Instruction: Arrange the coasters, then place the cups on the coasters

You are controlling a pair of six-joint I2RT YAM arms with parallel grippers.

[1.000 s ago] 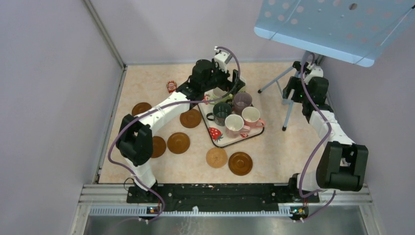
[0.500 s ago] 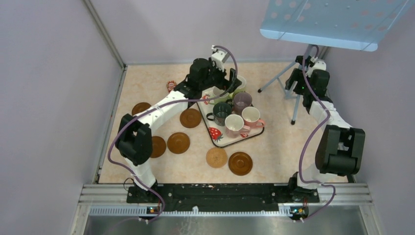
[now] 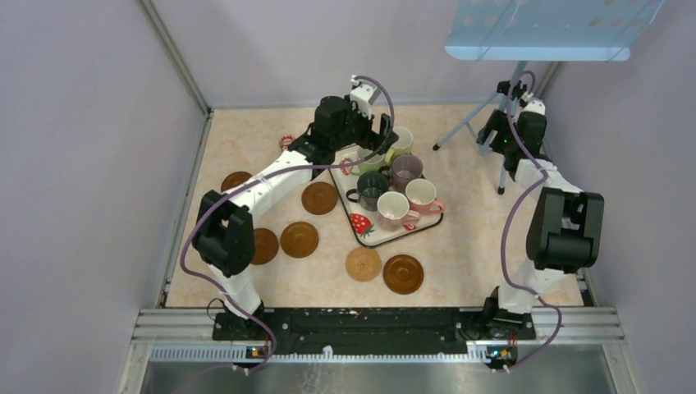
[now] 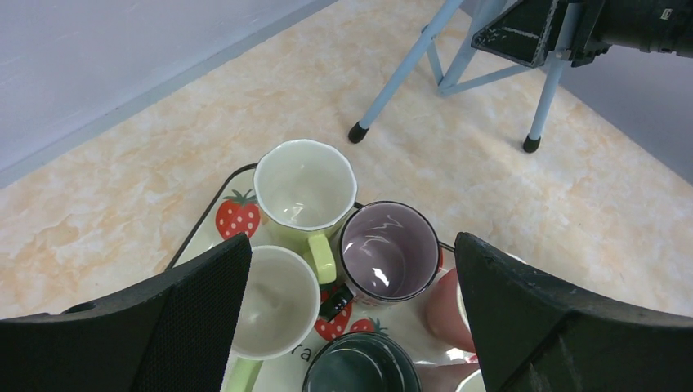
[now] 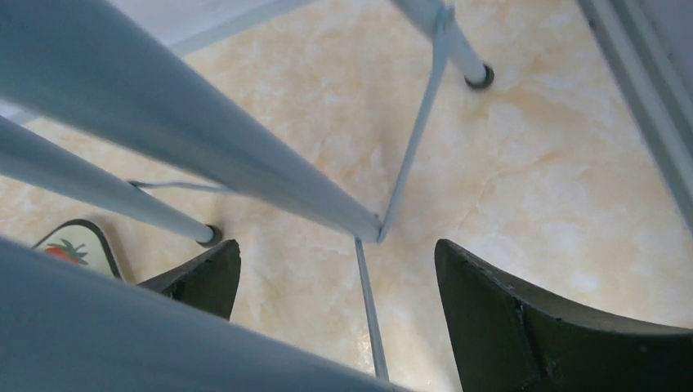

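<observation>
Several cups stand packed on the strawberry-print tray [image 3: 361,223]: a yellow-green cup [image 4: 304,192], a purple cup [image 4: 390,251], a second pale green cup [image 4: 274,300], a dark green cup [image 4: 359,363] and a pink cup [image 4: 445,310]. My left gripper [image 4: 352,238] hovers open above them, holding nothing, over the tray's far end [image 3: 379,139]. Brown coasters [image 3: 319,198] [image 3: 299,239] [image 3: 403,273] and a tan coaster [image 3: 363,263] lie loose on the table. At the back right my right gripper [image 5: 337,243] is open, with a thin stand rod [image 5: 368,302] between its jaws, ungripped.
A blue stand [image 3: 550,29] on thin legs [image 3: 502,168] rises at the back right, around my right gripper [image 3: 496,135]. More brown coasters [image 3: 236,180] [image 3: 263,245] lie on the left. A small red packet [image 3: 286,141] peeks out by the left arm. Walls close three sides.
The blue stand has shifted toward the back right, and my right arm has swung back with it. My left gripper has edged slightly to the left.
</observation>
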